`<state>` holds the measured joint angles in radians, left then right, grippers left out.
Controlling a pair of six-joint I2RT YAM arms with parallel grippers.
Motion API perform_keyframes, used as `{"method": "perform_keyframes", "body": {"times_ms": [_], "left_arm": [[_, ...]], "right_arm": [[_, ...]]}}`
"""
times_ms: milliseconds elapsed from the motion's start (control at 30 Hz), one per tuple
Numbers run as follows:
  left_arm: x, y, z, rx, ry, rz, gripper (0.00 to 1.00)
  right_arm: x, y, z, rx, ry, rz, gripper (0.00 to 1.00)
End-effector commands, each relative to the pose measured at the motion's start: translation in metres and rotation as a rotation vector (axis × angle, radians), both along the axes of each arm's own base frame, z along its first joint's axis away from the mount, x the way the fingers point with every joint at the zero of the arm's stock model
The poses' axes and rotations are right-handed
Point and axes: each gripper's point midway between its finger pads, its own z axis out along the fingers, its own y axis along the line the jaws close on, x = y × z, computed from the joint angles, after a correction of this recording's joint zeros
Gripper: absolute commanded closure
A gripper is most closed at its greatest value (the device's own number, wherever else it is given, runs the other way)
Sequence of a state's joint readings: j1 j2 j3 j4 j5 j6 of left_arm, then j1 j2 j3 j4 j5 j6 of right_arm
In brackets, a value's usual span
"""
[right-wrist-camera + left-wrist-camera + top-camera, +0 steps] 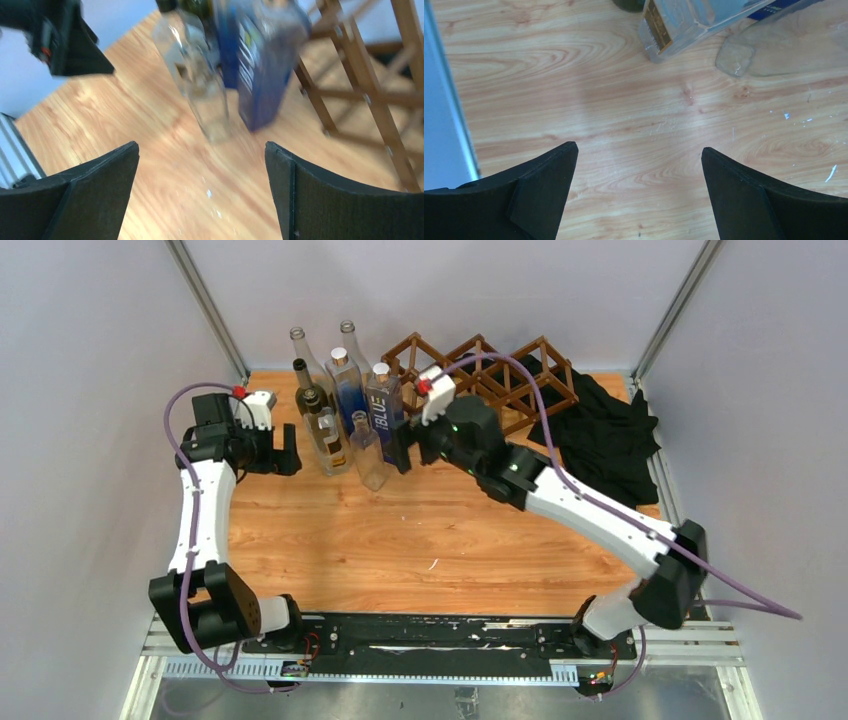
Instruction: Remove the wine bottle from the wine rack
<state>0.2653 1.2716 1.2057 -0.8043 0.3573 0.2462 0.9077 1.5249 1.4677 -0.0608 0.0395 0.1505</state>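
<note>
The dark brown lattice wine rack stands at the back of the table, and its visible cells hold nothing. A small clear wine bottle stands upright on the wood to its left, at the front of several upright bottles. My right gripper is open just right of that bottle, apart from it. In the right wrist view the clear bottle stands beyond the spread fingers of the right gripper, with the rack to the right. My left gripper is open left of the bottles, over bare wood.
A blue-labelled bottle, a gold-labelled one and taller clear ones crowd together beside the rack. A black cloth lies right of the rack. Grey walls close the table at left, back and right.
</note>
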Motion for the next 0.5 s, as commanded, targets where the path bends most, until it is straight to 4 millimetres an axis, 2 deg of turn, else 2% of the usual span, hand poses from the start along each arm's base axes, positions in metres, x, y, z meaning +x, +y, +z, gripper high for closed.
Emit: {"method": "perform_keyframes", "body": {"times_ms": [0, 133, 167, 200, 233, 300, 333, 367, 467], "left_arm": [[0.018, -0.010, -0.020, -0.088, -0.033, -0.020, 0.00], [0.031, -0.014, -0.039, -0.113, -0.112, -0.025, 0.00], [0.033, -0.014, -0.043, -0.117, -0.137, -0.025, 0.00], [0.035, -0.015, -0.048, -0.120, -0.165, -0.024, 0.00], [0.036, -0.016, -0.052, -0.122, -0.192, -0.025, 0.00], [0.036, -0.021, -0.057, -0.130, -0.260, -0.036, 0.00], [0.036, -0.023, -0.058, -0.133, -0.296, -0.044, 0.00], [0.036, -0.027, -0.061, -0.130, -0.339, -0.054, 0.00], [0.039, -0.036, -0.063, -0.094, -0.409, -0.077, 0.00]], "right_arm": [[-0.008, -0.074, -0.035, -0.079, 0.038, -0.224, 0.01], [0.005, -0.168, -0.069, -0.080, 0.110, -0.505, 0.00], [0.012, -0.200, -0.077, -0.072, 0.137, -0.605, 0.00], [0.011, -0.217, -0.085, -0.062, 0.166, -0.664, 0.00], [0.015, -0.251, -0.093, -0.061, 0.186, -0.785, 0.00], [0.011, -0.298, -0.104, -0.051, 0.200, -0.980, 0.00], [0.007, -0.320, -0.114, -0.062, 0.193, -1.074, 0.00], [0.003, -0.340, -0.116, -0.058, 0.158, -1.168, 0.00], [-0.006, -0.376, -0.127, -0.051, 0.078, -1.324, 0.00]]}}
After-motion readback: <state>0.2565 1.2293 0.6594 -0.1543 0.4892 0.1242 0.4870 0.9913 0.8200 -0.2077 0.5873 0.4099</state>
